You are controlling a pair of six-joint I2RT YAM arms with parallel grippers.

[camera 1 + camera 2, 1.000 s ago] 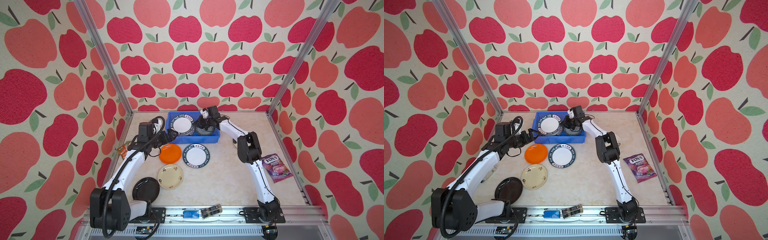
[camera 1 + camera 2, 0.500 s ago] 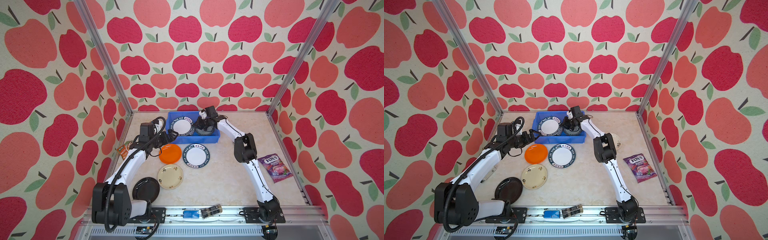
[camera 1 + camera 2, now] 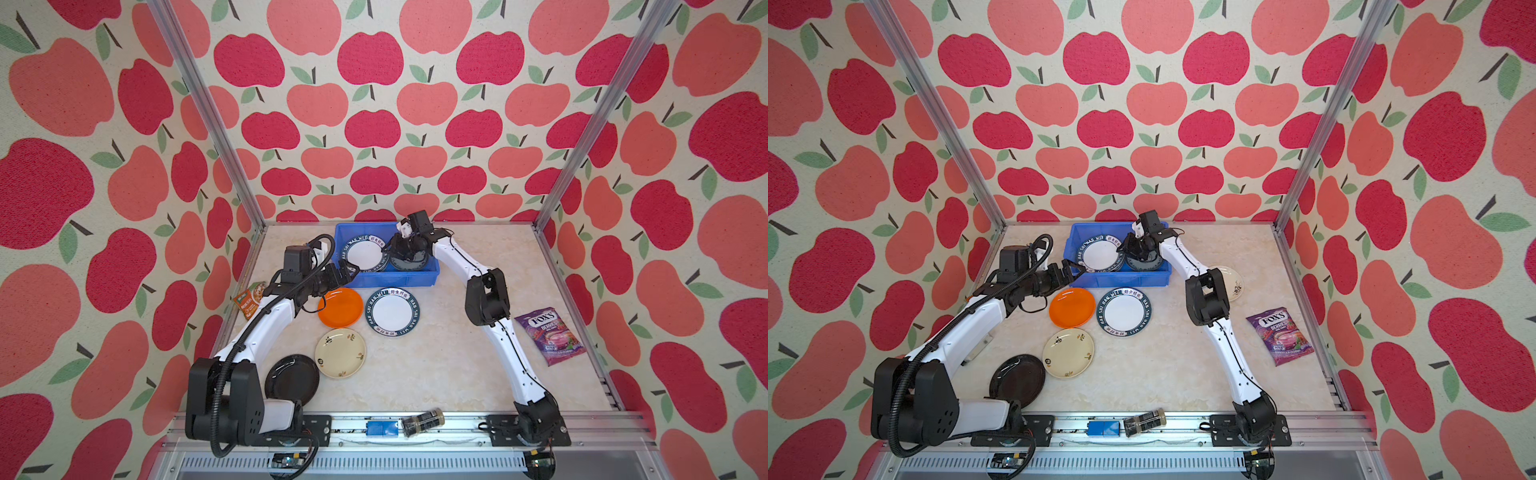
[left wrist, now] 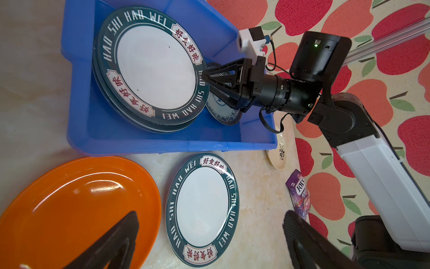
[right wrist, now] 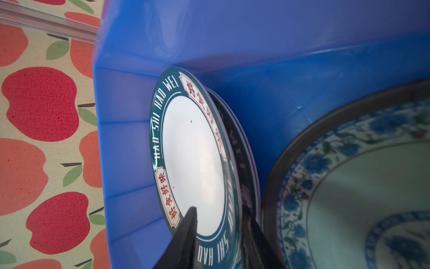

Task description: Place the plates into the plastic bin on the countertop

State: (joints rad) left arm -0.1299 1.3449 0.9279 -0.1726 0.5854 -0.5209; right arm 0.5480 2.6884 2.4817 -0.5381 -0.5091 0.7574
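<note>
Right tool (image 5: 219, 209) parted astride lettered plate (image 5: 193, 151) in plastic bin (image 5: 256, 46), left tool (image 4: 210, 213) agape

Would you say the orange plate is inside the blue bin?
No, the orange plate lies on the countertop beside the bin.

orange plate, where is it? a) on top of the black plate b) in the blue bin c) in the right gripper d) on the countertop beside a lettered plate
d, the orange plate lies flat on the countertop beside a lettered plate, outside the blue bin
</note>
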